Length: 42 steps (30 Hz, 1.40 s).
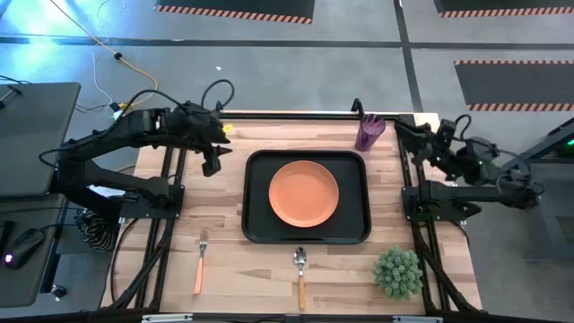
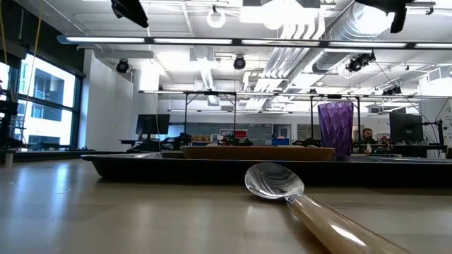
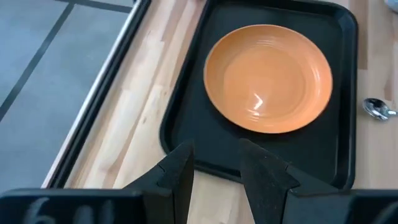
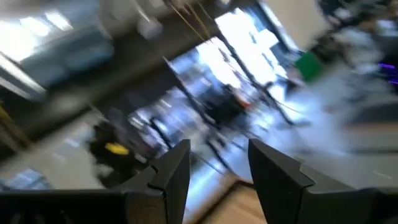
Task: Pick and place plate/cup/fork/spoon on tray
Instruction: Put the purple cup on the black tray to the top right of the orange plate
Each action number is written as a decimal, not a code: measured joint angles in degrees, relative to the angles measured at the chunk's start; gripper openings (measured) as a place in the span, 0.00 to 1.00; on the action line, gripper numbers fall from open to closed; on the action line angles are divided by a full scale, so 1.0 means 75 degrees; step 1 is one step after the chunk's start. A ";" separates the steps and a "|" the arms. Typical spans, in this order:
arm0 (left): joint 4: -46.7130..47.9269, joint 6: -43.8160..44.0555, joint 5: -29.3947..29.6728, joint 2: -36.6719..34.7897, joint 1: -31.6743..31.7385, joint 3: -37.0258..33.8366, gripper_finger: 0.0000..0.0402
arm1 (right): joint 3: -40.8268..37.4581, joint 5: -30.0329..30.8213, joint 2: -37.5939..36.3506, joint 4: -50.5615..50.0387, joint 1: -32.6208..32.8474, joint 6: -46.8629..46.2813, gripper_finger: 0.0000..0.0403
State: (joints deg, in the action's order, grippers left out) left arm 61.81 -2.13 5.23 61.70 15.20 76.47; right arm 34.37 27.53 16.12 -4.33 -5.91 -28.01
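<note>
The orange plate lies flat in the middle of the black tray. The purple cup stands upright on the table by the tray's far right corner. The fork lies on the wood near the tray's left side, and the spoon lies in front of the tray's near edge. My left gripper hovers open and slanting down, above the table just off the tray's far left corner. My right gripper is raised at the table's far right, open, with nothing between its fingers.
A small green plant stands at the near right of the table. Bare wood lies to the left and right of the tray. The arms' dark frames run along both sides of the table.
</note>
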 joint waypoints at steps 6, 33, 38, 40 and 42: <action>0.0003 0.0012 0.0019 -0.0394 0.0666 -0.0512 0.29 | 0.1979 0.0880 0.1404 -0.2868 -0.0026 -0.0462 0.38; -0.0287 -0.0148 0.0009 -0.0529 0.1524 -0.1107 0.29 | 0.5653 -0.2264 0.5688 -0.8056 -0.3383 -0.1338 0.38; -0.0287 -0.0122 0.0006 -0.0529 0.1521 -0.1107 0.29 | 0.5653 -0.2710 0.6283 -0.8051 -0.3860 -0.0741 0.38; -0.0287 -0.0033 0.0006 -0.0529 0.1521 -0.1107 0.29 | 0.5653 -0.2843 0.6517 -0.8050 -0.4005 -0.0573 0.38; -0.0284 0.0087 0.0006 -0.0529 0.1521 -0.1107 0.29 | 0.5653 -0.2983 0.6755 -0.8051 -0.4147 -0.0434 0.38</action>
State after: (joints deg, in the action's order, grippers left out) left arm 59.68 -1.48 5.28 57.74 26.61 68.16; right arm 76.77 5.15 66.79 -64.71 -37.02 -31.26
